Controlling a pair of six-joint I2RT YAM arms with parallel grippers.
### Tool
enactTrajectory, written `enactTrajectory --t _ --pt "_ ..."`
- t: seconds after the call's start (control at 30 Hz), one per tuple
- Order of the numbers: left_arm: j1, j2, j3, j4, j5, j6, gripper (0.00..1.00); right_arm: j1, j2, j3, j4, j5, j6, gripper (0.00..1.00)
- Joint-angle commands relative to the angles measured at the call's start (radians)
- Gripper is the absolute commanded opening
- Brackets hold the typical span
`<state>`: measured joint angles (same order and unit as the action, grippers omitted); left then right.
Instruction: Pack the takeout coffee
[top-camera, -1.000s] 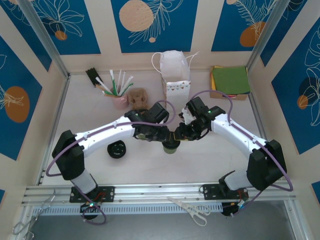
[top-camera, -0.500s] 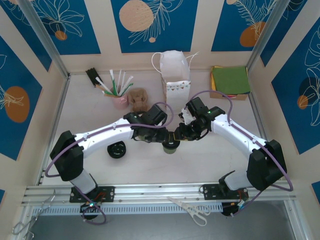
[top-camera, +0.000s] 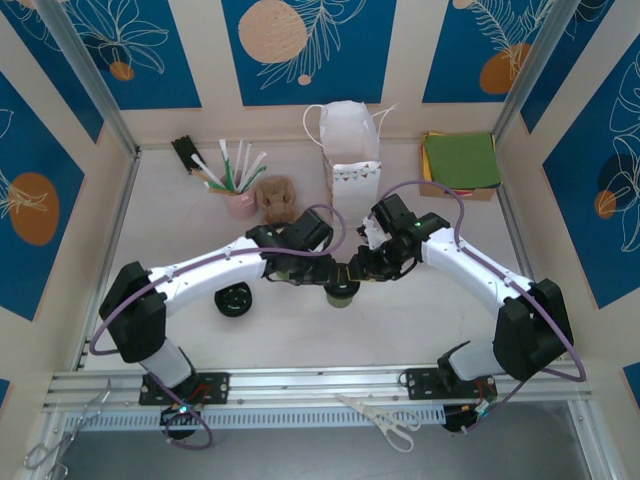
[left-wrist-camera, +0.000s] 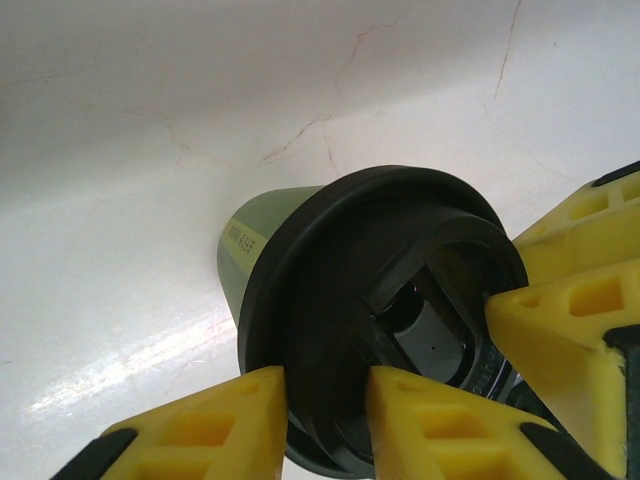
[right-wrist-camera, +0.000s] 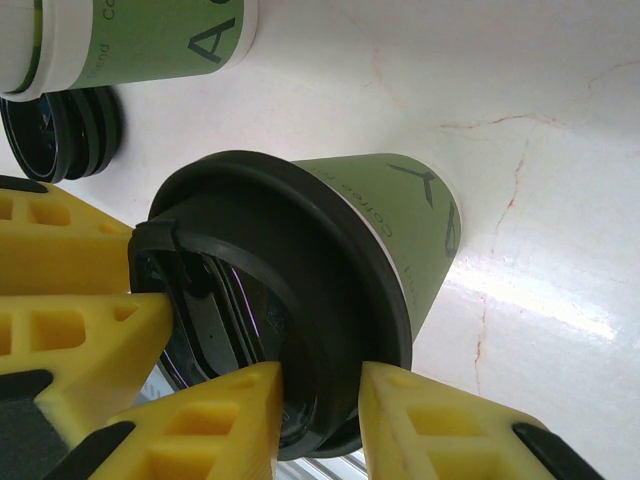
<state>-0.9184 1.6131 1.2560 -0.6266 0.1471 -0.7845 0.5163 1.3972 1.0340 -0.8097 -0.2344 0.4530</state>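
On the table (top-camera: 400, 335), both jaws press on the takeout coffee's lid.

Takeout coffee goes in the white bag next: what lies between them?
In the top view, bare table before the white bag, then a purple cable loop arching over near the takeout coffee.

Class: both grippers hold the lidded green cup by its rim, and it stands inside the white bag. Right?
No: the top external view shows the cup on the table, in front of the white bag, not inside. The left gripper and right gripper only press on its lid.
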Motion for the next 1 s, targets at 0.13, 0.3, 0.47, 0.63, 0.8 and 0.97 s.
enactTrajectory --t 0.13,0.3,0.47,0.63,0.8,0.97 --pt "-0.002 0.044 0.063 -0.107 -0.006 0.008 0.32 0.023 0.018 0.028 -0.041 -0.001 -0.01 0.28" --pt "-0.002 0.048 0.093 -0.111 0.0 0.01 0.37 0.021 0.018 0.052 -0.051 -0.002 -0.016 0.31" --pt "0.0 0.035 0.111 -0.116 -0.008 0.011 0.42 0.019 0.003 0.072 -0.051 -0.005 -0.017 0.33" --pt "0.011 0.031 0.138 -0.124 -0.029 0.03 0.43 0.014 0.0 0.092 -0.055 -0.006 -0.017 0.34" --pt "0.022 0.045 0.158 -0.128 -0.05 0.059 0.43 0.008 -0.007 0.089 -0.06 0.0 -0.01 0.34" --pt "0.025 0.059 0.165 -0.116 -0.058 0.077 0.47 0.012 -0.044 0.059 -0.07 0.005 0.012 0.4"
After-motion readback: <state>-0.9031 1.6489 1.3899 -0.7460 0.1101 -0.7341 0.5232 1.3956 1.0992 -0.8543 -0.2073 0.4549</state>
